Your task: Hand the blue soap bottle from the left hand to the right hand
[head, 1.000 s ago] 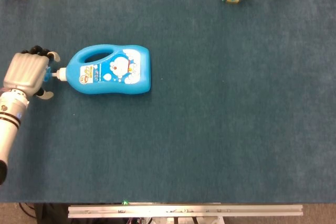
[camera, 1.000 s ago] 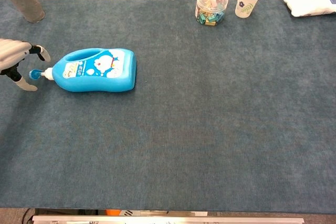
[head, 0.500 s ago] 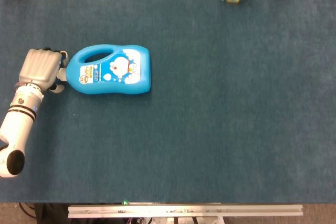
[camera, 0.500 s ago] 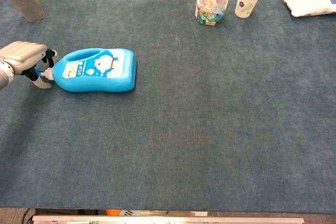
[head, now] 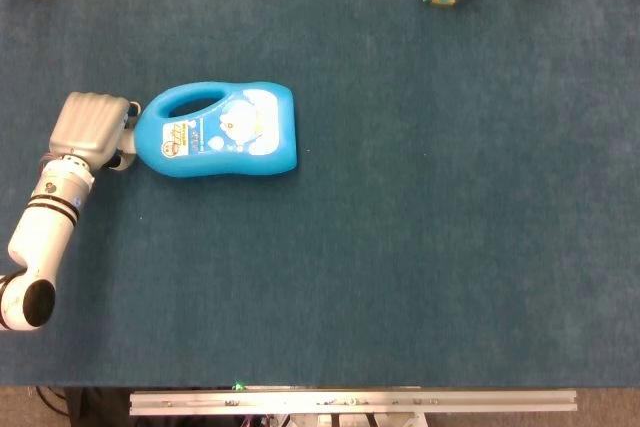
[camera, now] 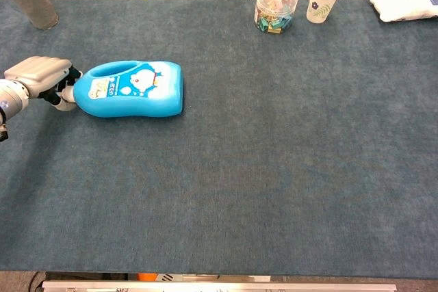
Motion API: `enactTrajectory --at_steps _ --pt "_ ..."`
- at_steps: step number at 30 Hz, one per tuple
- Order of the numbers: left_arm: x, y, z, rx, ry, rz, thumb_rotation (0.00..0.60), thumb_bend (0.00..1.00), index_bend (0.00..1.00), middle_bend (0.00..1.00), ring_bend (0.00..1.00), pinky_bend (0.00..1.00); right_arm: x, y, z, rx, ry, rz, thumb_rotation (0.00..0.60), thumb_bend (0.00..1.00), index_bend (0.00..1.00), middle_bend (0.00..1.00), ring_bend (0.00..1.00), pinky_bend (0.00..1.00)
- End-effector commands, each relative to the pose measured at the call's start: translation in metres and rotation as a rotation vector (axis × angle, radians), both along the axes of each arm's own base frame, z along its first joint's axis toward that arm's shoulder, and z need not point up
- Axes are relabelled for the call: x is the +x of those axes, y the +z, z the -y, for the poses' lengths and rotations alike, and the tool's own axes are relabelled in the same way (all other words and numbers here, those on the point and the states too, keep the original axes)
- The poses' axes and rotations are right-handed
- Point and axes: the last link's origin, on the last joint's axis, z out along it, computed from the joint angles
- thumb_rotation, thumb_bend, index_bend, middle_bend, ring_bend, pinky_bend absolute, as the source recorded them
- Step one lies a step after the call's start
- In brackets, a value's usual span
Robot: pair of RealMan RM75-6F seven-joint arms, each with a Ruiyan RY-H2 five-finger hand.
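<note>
Currently the blue soap bottle [head: 220, 132] is laid on its side on the counter [head: 420, 247], its cap end closed over by the fingers [camera: 66, 89] of the left hand [head: 92, 127].

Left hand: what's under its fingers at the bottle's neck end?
The left hand covers the cap end of the blue soap bottle, which lies flat on the table. The fingers grip the cap.
</note>
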Motion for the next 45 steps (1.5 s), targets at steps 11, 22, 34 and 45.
enactTrajectory --at_steps 11,22,34,45 --pt "0.013 0.023 0.0 0.008 -0.12 0.012 0.6 0.38 0.64 0.74 0.64 0.73 0.008 -0.004 0.005 0.034 0.026 -0.001 0.6 0.0 0.18 0.26 0.21 0.33" --pt "0.026 0.051 0.009 -0.006 -0.284 0.05 0.6 0.43 0.66 0.84 0.69 0.81 0.024 -0.014 0.013 0.074 0.074 0.0 0.6 0.0 0.18 0.26 0.21 0.33" --pt "0.046 0.082 0.01 0.028 -0.446 0.086 0.6 0.45 0.66 0.86 0.7 0.82 0.034 -0.023 0.02 0.128 0.106 0.013 0.6 0.0 0.18 0.26 0.21 0.33" --pt "0.058 0.096 0.011 0.063 -0.548 0.078 0.6 0.46 0.66 0.87 0.72 0.83 0.042 -0.026 0.025 0.147 0.132 0.026 0.6 0.0 0.18 0.26 0.21 0.33"
